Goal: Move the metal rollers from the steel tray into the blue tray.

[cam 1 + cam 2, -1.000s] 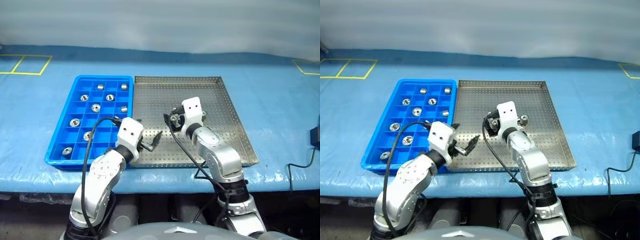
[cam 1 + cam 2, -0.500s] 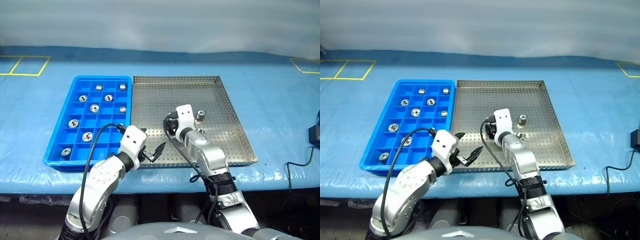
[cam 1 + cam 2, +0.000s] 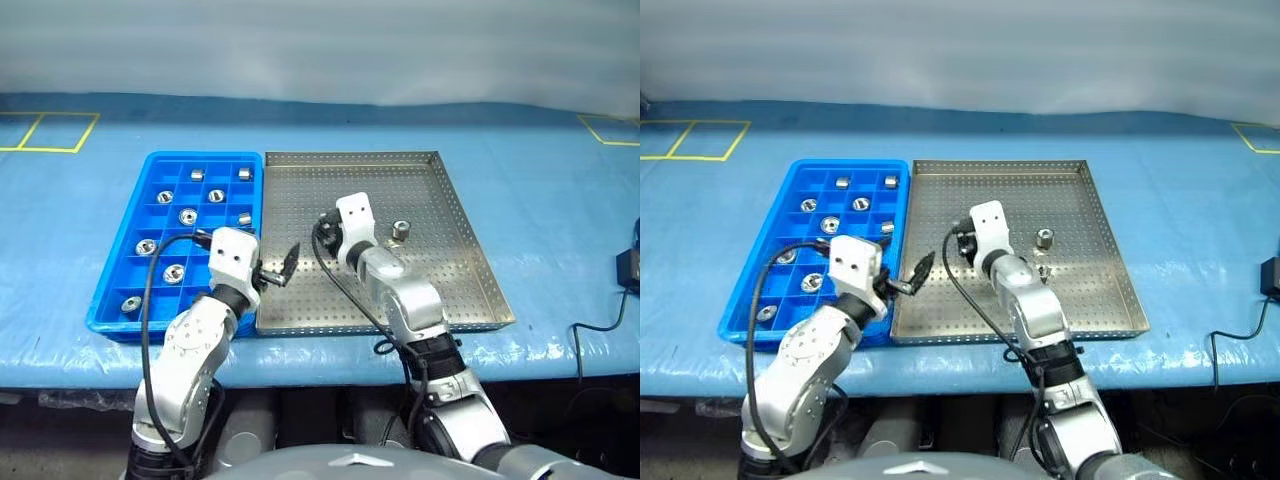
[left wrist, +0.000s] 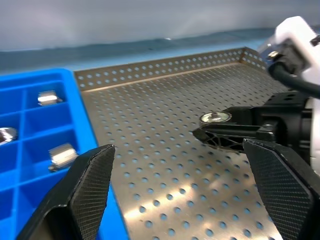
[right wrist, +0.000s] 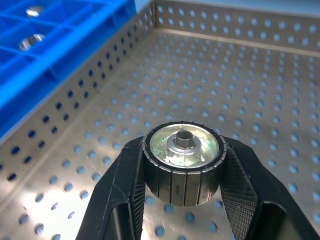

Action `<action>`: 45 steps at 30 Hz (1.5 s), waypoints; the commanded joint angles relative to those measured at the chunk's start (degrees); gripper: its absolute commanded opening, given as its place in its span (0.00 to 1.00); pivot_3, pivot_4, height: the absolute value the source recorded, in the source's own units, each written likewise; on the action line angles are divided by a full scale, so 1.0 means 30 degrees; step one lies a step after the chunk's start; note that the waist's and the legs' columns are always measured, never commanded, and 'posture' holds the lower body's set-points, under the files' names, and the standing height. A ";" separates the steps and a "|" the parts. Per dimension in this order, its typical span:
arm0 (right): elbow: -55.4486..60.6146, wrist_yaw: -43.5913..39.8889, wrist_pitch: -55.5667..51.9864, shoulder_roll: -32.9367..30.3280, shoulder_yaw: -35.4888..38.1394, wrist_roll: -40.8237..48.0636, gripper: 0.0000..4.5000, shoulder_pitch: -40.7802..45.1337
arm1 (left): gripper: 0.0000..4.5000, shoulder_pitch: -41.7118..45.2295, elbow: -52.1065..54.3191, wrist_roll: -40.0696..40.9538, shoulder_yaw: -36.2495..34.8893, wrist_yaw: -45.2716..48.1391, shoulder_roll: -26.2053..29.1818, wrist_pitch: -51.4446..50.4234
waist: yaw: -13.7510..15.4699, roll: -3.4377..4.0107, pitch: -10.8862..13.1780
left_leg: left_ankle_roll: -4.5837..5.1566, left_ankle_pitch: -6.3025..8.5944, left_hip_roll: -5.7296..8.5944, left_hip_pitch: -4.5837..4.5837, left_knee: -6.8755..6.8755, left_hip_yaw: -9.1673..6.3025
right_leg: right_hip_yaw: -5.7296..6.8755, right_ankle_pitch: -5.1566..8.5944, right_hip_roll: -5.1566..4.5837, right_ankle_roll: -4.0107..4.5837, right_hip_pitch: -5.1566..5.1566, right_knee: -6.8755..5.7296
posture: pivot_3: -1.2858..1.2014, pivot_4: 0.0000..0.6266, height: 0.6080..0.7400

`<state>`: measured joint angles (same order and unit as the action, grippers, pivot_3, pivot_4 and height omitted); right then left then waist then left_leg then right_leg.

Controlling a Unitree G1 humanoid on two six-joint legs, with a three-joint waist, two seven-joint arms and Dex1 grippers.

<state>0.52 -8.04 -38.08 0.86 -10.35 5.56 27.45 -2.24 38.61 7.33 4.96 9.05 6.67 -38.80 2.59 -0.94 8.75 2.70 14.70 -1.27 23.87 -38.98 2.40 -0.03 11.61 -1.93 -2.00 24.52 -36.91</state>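
Steel tray [image 5: 260, 65] under right gripper [image 5: 182, 200] clamping roller [image 5: 183, 162].

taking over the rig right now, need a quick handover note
Right gripper: shut on a metal roller, held above the steel tray floor.
Left gripper: open, empty, over the steel tray's edge beside the blue tray.
Done: nine rollers sit in the blue tray's compartments.
Left: carry the held roller over to a free compartment; one roller is left standing in the steel tray, maybe another beside the right arm.
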 commanded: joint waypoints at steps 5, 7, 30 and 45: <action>0.0919 -0.0922 -0.0167 0.0993 -0.0860 0.0227 0.38 0.2620 | 1.00 -0.0848 0.2024 -0.0218 -0.1883 -0.1750 -0.0484 0.0420 | 0.0407 0.0000 0.0000 | -0.0003 0.0000 0.0003 0.0005 0.0032 -0.0012 | 0.0007 -0.0019 0.0003 0.0006 0.0007 0.0007 | 0.66 0.24 1.00; 0.0737 -0.1255 -0.0128 0.1237 -0.1069 0.0318 0.38 0.2989 | 1.00 -0.1267 0.2414 -0.0403 -0.2100 -0.2222 -0.0545 0.0404 | 0.0717 0.0000 0.0001 | -0.0009 -0.0003 0.0005 0.0005 0.0046 -0.0027 | 0.0020 -0.0018 0.0003 0.0002 0.0008 0.0010 | 0.67 0.24 1.00; -0.8114 -0.2957 0.3260 0.2984 -0.1106 0.0041 0.38 0.5152 | 1.00 -0.4757 0.4847 -0.2137 -0.3076 -0.4835 -0.1700 -0.0179 | 0.5424 0.0011 0.0005 | -0.0194 0.0033 -0.0097 0.0046 0.0086 -0.0133 | 0.0160 0.0112 0.0122 0.0034 0.0060 0.0028 | 0.73 0.24 1.00; 0.0986 -0.1703 -0.0385 0.0057 0.1329 0.0314 0.99 0.1813 | 1.00 -0.1890 0.3437 -0.0895 -0.1929 -0.2201 -0.0333 -0.1693 | 0.6013 0.0038 -0.0019 | -0.0267 0.0068 -0.0113 0.0139 0.0100 -0.0224 | 0.0287 0.0123 0.0164 0.0046 0.0085 0.0043 | 0.65 0.24 1.00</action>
<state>-1.90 -14.67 -37.70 1.80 -8.80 6.21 33.57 -8.92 49.19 3.47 -1.59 0.82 5.21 -43.64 20.62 -0.82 8.70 1.90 14.91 -1.60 24.30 -38.69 1.73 0.83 11.98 -1.44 -1.86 24.78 -36.78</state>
